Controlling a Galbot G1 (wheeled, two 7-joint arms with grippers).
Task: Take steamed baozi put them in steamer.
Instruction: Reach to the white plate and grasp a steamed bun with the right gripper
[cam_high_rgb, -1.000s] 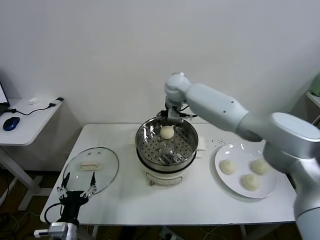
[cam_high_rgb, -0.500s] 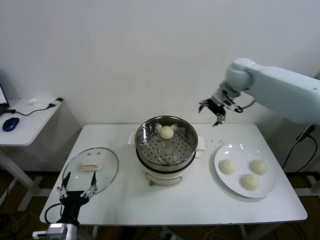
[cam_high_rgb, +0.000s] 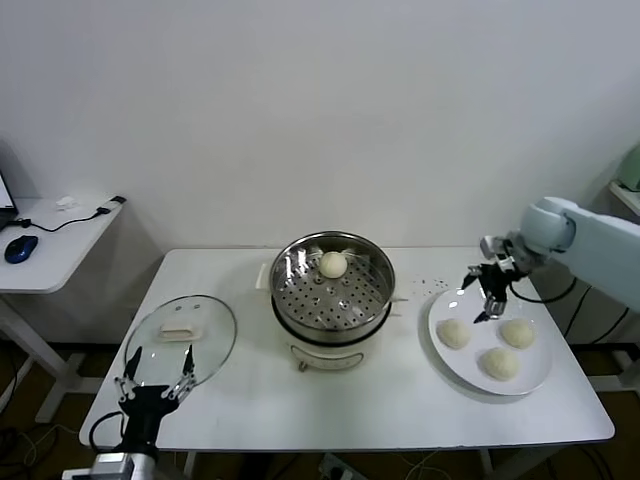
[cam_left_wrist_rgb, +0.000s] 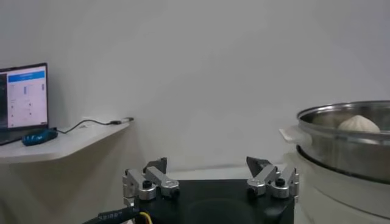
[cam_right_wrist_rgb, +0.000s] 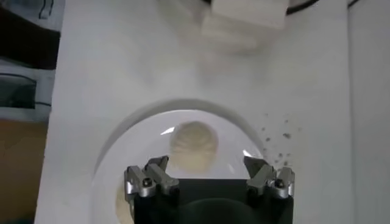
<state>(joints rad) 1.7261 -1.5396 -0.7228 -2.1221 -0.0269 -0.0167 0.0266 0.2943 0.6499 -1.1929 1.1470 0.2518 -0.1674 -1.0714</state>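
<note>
Four baozi in all: 1 baozi (cam_high_rgb: 333, 264) sits in the steamer (cam_high_rgb: 334, 290) at its back edge, on the tray w/ holes, & 3 more lie on the white plate (cam_high_rgb: 446, 358) to the right of the steamer. Plate ones: left bun (cam_high_rgb: 454, 333), right bun (cam_high_rgb: 518, 333), front bun (cam_high_rgb: 500, 364). They lie near each other, not touching.

1 steamer, shiny metal, on a white base, mid table (cam_high_rgb: 300, 400). 1 glass lid (cam_high_rgb: 182, 341) lies flat on the table to the left of the steamer, apart from it.

2 grippers. Right gripper (cam_high_rgb: 487, 291) hangs over the back part of the plate, above & between the left bun and right bun, fingers spread wide, holding nothing. In the right wrist view a bun (cam_right_wrist_rgb: 194, 145) shows on the plate just past the spread fingers (cam_right_wrist_rgb: 152, 173). Left gripper (cam_high_rgb: 153, 384) waits high over the front left edge of the table, just by the lid, fingers spread too, nothing in it.

Other stuff: small dark specks (cam_high_rgb: 432, 285) on the table btw steamer and plate. A side desk (cam_high_rgb: 60, 235) stands far left w/ a blue mouse (cam_high_rgb: 22, 247) and a cable (cam_high_rgb: 85, 214); left wrist view shows a lit screen (cam_left_wrist_rgb: 23, 97) there too. Nothing blocks the way btw plate and steamer.
</note>
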